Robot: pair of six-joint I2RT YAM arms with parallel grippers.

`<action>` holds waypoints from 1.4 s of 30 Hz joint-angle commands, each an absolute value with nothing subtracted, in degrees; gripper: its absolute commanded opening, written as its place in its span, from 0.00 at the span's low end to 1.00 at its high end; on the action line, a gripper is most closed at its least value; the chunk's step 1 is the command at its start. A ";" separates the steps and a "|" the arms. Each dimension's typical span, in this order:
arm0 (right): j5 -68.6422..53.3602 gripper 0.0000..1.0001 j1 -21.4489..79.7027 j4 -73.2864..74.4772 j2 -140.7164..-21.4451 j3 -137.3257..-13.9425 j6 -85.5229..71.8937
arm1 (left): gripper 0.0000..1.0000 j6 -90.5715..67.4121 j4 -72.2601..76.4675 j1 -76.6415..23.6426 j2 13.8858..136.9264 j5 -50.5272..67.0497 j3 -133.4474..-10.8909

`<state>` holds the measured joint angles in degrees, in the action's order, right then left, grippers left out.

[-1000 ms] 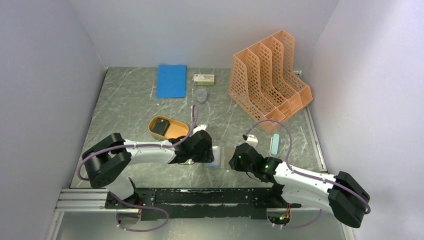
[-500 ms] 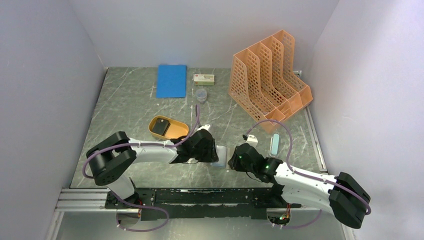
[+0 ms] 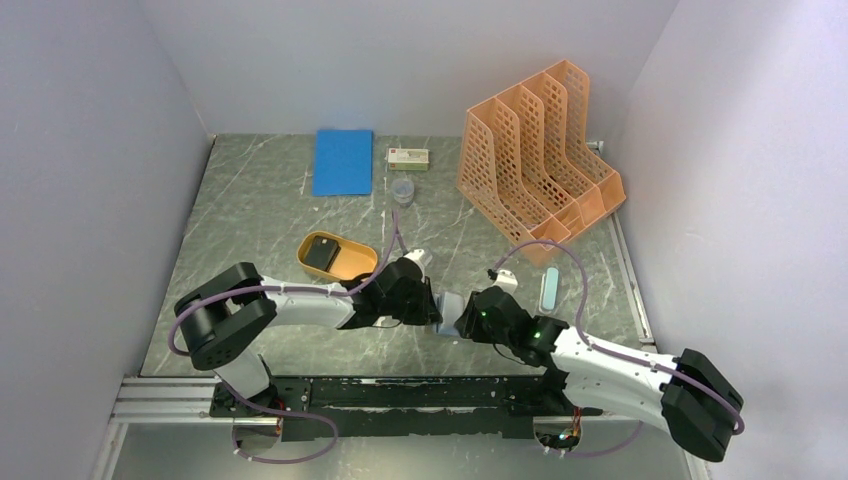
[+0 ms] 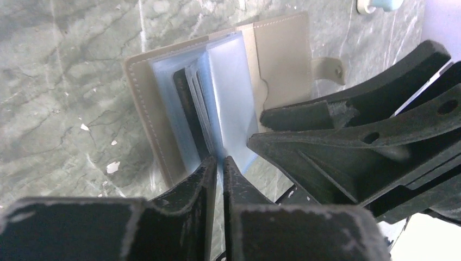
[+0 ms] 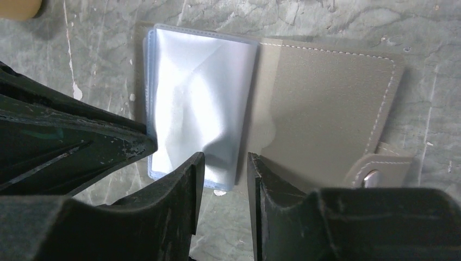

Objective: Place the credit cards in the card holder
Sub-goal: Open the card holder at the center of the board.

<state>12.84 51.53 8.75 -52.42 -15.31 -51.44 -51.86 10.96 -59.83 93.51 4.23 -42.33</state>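
- The left gripper (image 4: 219,161) has shifted right onto the card holder (image 4: 282,49), and its jaws have narrowed.
- Its jaws now stand almost together, pinching the near edge of one clear sleeve (image 4: 231,92).
- The right gripper (image 5: 224,156) faces it, jaws apart, with nothing visibly gripped.
- The card holder lies open on the table (image 4: 65,81) between both grippers, with its spine running straight away from the left gripper.
- One credit card (image 4: 182,103) sits in a sleeve. Another credit card (image 3: 320,252) lies in the orange tray (image 3: 355,265), nearer the left arm.
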 commanded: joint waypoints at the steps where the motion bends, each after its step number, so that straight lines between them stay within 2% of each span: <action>1: 13.15 0.40 51.06 10.23 -50.39 -14.66 -52.35 | 0.10 -52.17 16.33 -60.31 93.80 8.36 -41.97; 3: 13.16 0.43 51.06 10.58 -48.52 -14.54 -52.53 | 0.05 -52.48 16.35 -60.34 93.63 7.88 -41.48; 8: 8.41 0.57 51.04 5.91 -44.98 -12.66 -50.42 | 0.05 -53.66 17.30 -60.29 93.57 7.52 -40.27; 13: 6.65 0.64 51.06 5.25 -49.09 -13.42 -48.18 | 0.05 -54.04 16.63 -60.29 93.98 7.21 -40.51; 19: 8.53 0.74 51.14 6.76 -54.02 -16.27 -47.03 | 0.05 -54.71 11.02 -60.29 89.43 0.96 -39.33; 33: 16.72 0.80 52.95 12.99 -66.25 -25.02 -45.79 | 0.05 -56.12 8.31 -60.12 83.56 -2.84 -33.14; 37: 18.23 0.79 53.51 14.51 -68.90 -26.08 -45.52 | 0.05 -55.58 7.78 -59.94 83.45 -2.87 -33.56; 42: 19.89 0.72 53.59 16.03 -71.17 -26.19 -45.22 | 0.05 -55.20 7.68 -59.74 83.49 -2.86 -33.79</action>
